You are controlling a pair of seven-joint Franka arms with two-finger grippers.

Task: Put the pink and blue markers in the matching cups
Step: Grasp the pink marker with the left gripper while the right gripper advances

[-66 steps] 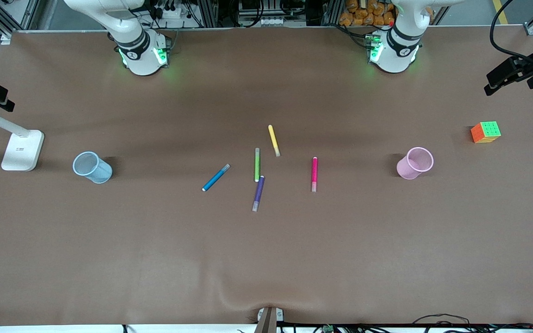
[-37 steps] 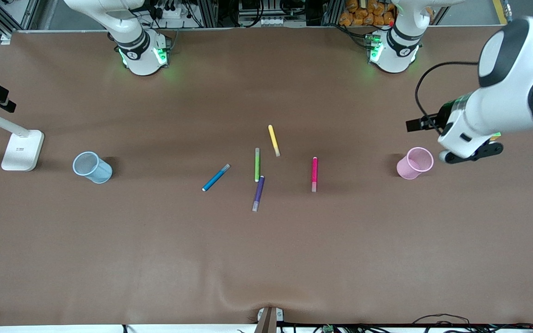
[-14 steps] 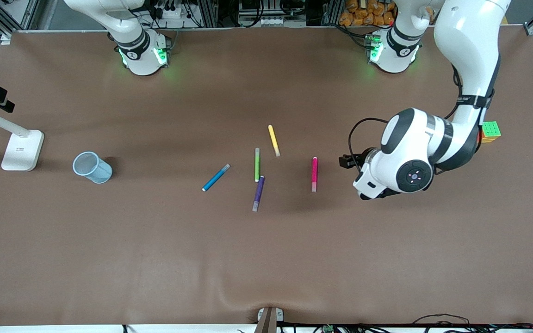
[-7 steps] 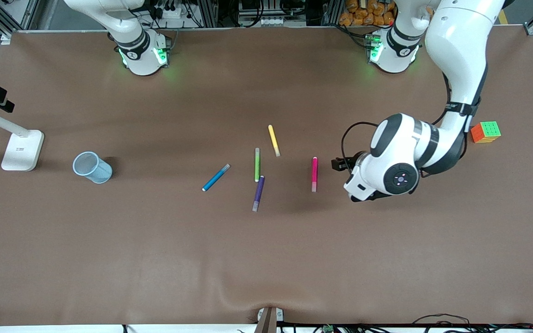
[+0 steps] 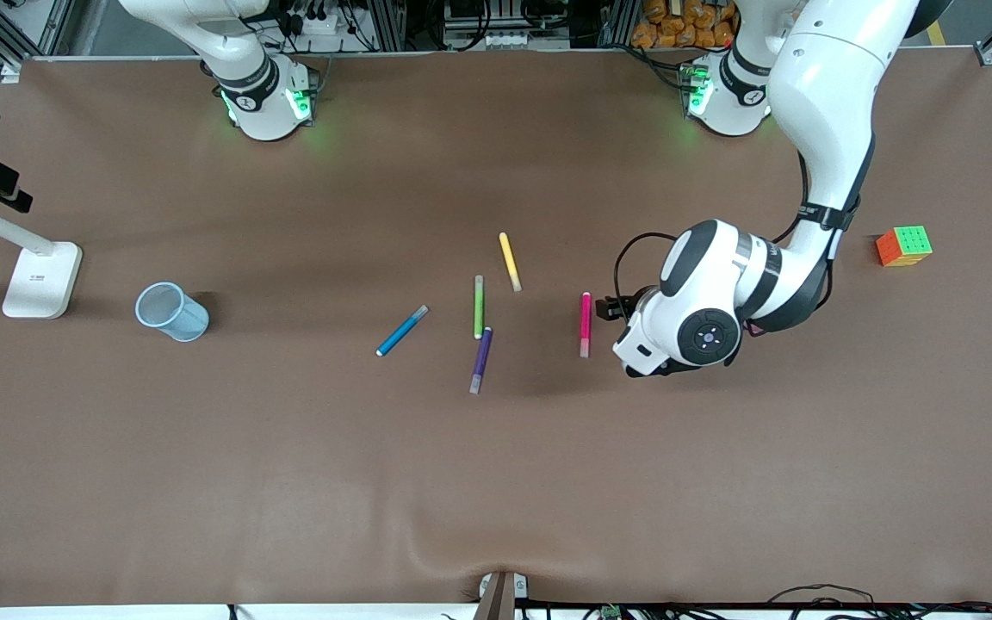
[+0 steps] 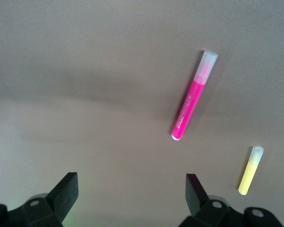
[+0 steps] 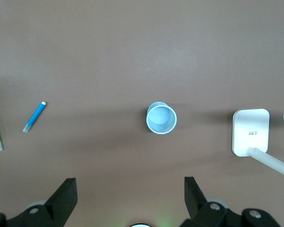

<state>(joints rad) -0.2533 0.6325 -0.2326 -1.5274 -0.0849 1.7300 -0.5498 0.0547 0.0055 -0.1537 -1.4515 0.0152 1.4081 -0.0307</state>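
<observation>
The pink marker (image 5: 585,323) lies flat mid-table, also shown in the left wrist view (image 6: 189,105). My left gripper (image 6: 131,189) hangs open and empty over bare table beside that marker, toward the left arm's end; the left arm's wrist (image 5: 692,329) covers it from the front. The blue marker (image 5: 401,331) lies slanted toward the right arm's end. The pale blue cup (image 5: 170,312) stands upright farther that way. My right gripper (image 7: 130,191) is open and empty, high up, looking down on the blue cup (image 7: 161,118) and blue marker (image 7: 34,116). The pink cup is hidden by the left arm.
Green (image 5: 478,306), purple (image 5: 481,359) and yellow (image 5: 509,261) markers lie between the blue and pink ones. A white lamp base (image 5: 41,277) stands near the blue cup at the right arm's end. A colour cube (image 5: 903,246) sits at the left arm's end.
The left arm has swung in from its end of the table toward the pink marker, passing over the pink cup and uncovering the cube. The right arm has not moved.
</observation>
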